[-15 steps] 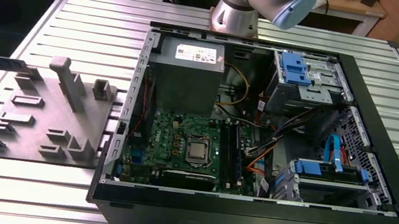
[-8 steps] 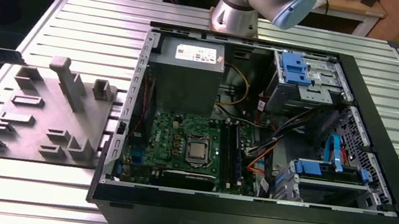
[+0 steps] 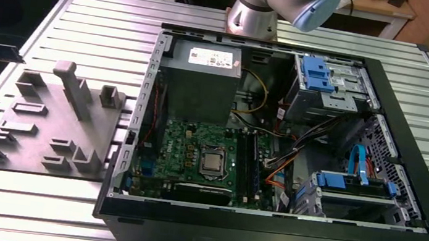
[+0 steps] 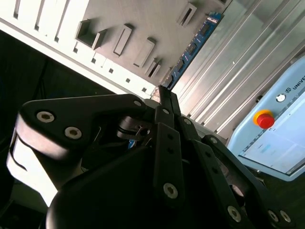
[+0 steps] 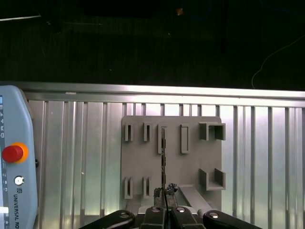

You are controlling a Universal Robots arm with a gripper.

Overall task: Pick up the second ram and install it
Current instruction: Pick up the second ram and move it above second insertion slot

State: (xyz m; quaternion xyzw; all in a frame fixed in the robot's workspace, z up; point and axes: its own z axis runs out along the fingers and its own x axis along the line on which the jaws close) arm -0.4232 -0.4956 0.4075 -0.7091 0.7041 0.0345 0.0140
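Note:
My gripper point(image 5: 164, 194) is shut on the second ram point(image 5: 163, 157), which shows edge-on as a thin dark line in the first wrist view, running out from the fingertips over the grey slotted fixture point(image 5: 190, 162). The second wrist view shows the ram's point(image 4: 196, 44) blue board with black chips sticking out past the gripper point(image 4: 163, 93), high over the fixture point(image 4: 143, 19). In the exterior view the open computer case point(image 3: 409, 152) lies on the table, with the green motherboard point(image 3: 186, 148) and its long black slots point(image 3: 246, 162) inside.
The fixture point(image 3: 47, 129) sits at the exterior view's left, beside the case, with upright posts and several slots. A grey power-supply box point(image 3: 202, 88) and blue-latched drive bays point(image 3: 320, 75) fill the case. A teach pendant point(image 5: 16, 167) with a red button lies on the ribbed aluminium table point(image 5: 267, 167).

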